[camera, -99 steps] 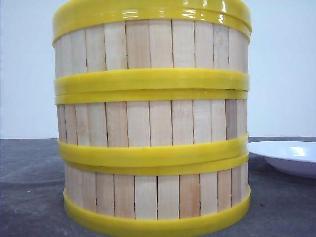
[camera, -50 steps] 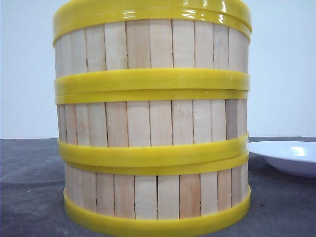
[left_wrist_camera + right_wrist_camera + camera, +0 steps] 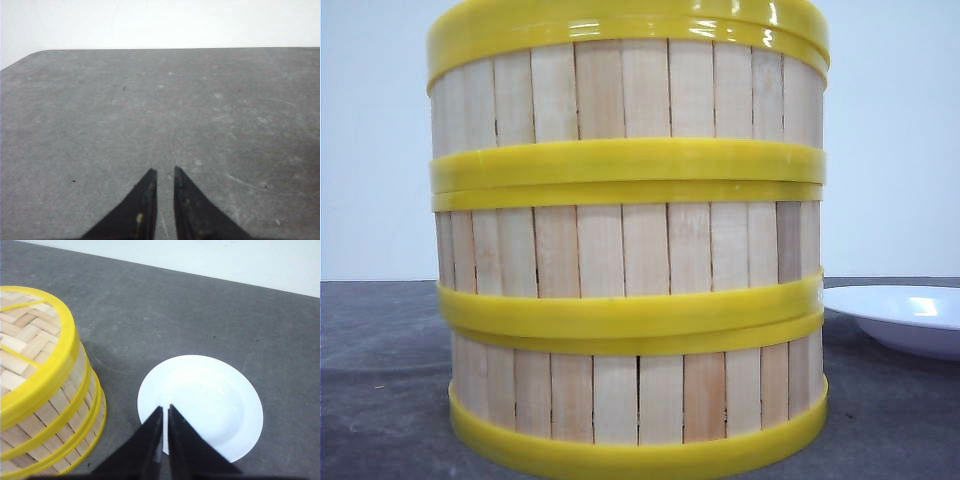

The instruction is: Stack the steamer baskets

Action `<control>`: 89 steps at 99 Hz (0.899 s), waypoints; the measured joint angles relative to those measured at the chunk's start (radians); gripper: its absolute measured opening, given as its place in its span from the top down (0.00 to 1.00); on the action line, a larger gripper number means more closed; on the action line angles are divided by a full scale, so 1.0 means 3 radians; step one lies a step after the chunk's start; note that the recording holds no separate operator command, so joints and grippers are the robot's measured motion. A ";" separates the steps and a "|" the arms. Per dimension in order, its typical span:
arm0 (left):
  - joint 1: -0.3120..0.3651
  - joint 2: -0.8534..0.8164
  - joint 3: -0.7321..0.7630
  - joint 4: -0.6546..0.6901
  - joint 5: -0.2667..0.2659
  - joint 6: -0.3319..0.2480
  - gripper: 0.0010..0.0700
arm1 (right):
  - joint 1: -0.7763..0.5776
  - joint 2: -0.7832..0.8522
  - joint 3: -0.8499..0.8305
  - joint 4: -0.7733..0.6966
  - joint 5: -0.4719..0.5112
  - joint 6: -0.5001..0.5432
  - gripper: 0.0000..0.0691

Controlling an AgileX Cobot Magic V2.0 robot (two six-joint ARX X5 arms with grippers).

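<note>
Three steamer baskets stand stacked in one column right in front of the front camera: the bottom basket (image 3: 640, 395), the middle basket (image 3: 630, 250) and the top basket (image 3: 630, 90), all with pale slats and yellow bands. The right wrist view shows the same stack (image 3: 65, 415) from above with a woven lid (image 3: 25, 335) on top. My right gripper (image 3: 165, 407) is shut and empty, hanging over the near edge of a white plate beside the stack. My left gripper (image 3: 165, 172) is shut and empty over bare table, with no basket in its view.
The white plate (image 3: 210, 395) lies on the grey table just right of the stack, and its rim (image 3: 905, 315) shows at the front view's right edge. The grey table (image 3: 100, 110) ends at a rounded corner and a white wall beyond.
</note>
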 joint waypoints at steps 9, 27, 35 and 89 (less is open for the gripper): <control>0.0000 0.0000 0.0000 0.0000 0.0001 0.0001 0.96 | 0.0000 0.0000 0.0000 0.0000 0.0000 -0.0001 0.99; 0.0000 0.0000 0.0000 0.0000 0.0001 0.0001 0.96 | -0.0041 0.0000 0.0000 0.0056 0.0308 -0.0027 0.99; 0.0000 0.0000 0.0000 0.0000 0.0000 0.0001 0.96 | -0.0207 0.0000 0.0000 0.0170 0.0421 -0.0057 0.99; 0.0000 0.0000 0.0000 0.0001 0.0001 0.0001 0.96 | -0.2659 -0.0062 -0.0797 0.2075 -0.1495 -0.1195 0.99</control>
